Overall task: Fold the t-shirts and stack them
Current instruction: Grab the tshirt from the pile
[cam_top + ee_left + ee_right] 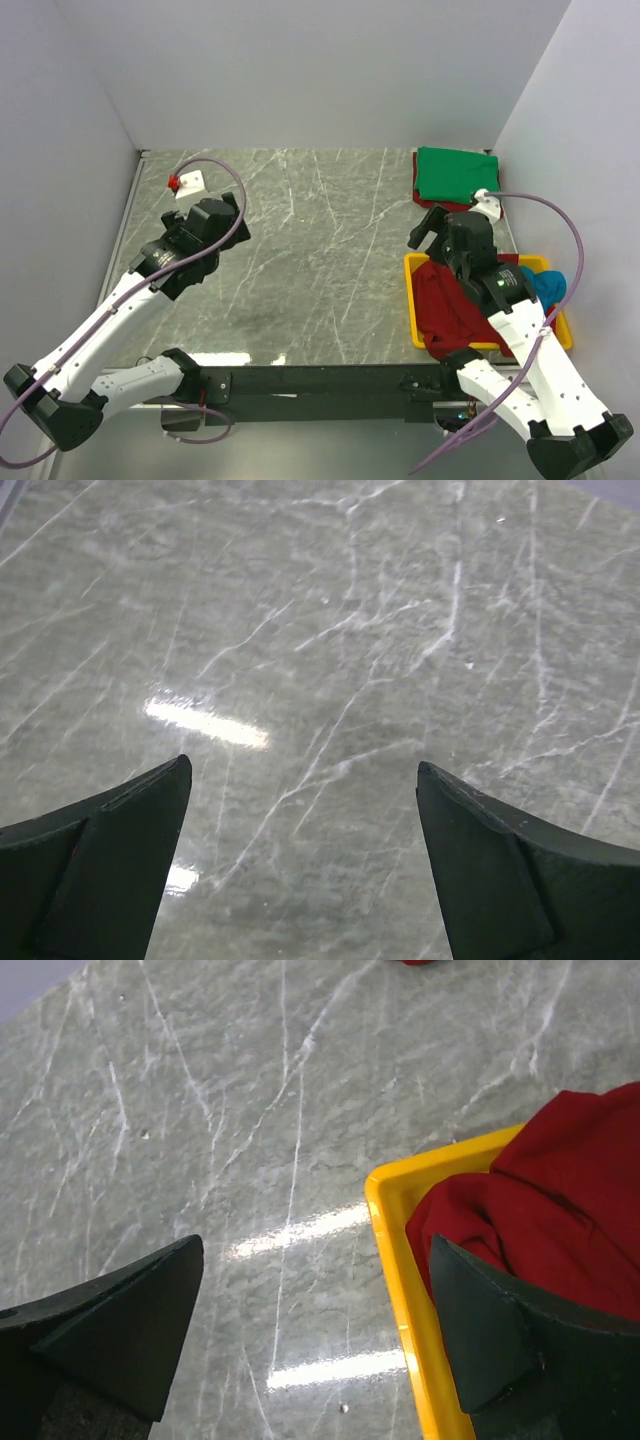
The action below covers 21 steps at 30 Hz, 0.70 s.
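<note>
Glossy marbled table (300,250), pale walls (300,70) around. The yellow tray (409,290) holds a crumpled dark red t-shirt (445,305) and a teal t-shirt (550,283); a folded green t-shirt (455,175) lies just beyond it. Left gripper (300,770), well left of the tray, and right gripper (315,1245), above its corner, gape empty

Lab test cell: blank white walls (300,70), marble tabletop (300,250).

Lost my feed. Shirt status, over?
Left gripper, right gripper open, empty. Green t-shirt folded far right. Red t-shirt, teal t-shirt heaped in yellow tray. Nothing in the way.
</note>
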Tool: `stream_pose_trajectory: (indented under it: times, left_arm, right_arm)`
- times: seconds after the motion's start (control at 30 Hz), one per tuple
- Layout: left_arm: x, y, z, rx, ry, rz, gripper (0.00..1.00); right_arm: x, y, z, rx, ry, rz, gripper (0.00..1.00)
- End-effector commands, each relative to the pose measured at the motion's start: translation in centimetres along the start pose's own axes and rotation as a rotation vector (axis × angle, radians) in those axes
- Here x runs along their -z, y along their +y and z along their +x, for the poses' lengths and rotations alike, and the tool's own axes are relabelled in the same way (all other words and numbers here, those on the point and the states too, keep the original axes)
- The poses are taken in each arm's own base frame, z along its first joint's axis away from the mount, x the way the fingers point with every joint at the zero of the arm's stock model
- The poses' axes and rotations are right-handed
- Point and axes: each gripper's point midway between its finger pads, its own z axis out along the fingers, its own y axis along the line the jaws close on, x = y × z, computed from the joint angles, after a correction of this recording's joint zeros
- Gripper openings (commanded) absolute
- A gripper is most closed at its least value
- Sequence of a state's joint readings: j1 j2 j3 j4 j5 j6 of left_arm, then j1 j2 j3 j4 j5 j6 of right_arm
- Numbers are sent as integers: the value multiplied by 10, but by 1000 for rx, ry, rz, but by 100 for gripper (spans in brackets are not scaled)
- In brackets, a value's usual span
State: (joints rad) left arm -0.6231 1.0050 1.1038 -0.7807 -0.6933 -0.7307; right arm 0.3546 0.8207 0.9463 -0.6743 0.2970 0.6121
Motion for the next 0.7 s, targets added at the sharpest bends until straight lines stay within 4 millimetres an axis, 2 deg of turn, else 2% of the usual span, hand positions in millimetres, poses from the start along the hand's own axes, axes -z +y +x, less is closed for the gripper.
stream_pose_trajectory:
  times: [0.0,0.13,0.27,0.53,0.67]
  left_arm:
    - [6,-23,-33,-10,-76,87,99]
    - [7,-39,-28,-34,-47,177,100]
    - [9,-52,-23,-26,-22,244,99]
    - [-6,-82,3,-99,100,322,99]
    - [-6,-90,2,-70,99,362,100]
  right_arm:
    - [3,-11,-8,-46,-46,57,100]
    - [7,-29,-3,-74,-38,147,100]
    - [7,-49,13,-105,-3,244,100]
    - [-3,-85,59,-192,111,404,100]
    - [-12,-94,59,-229,93,422,100]
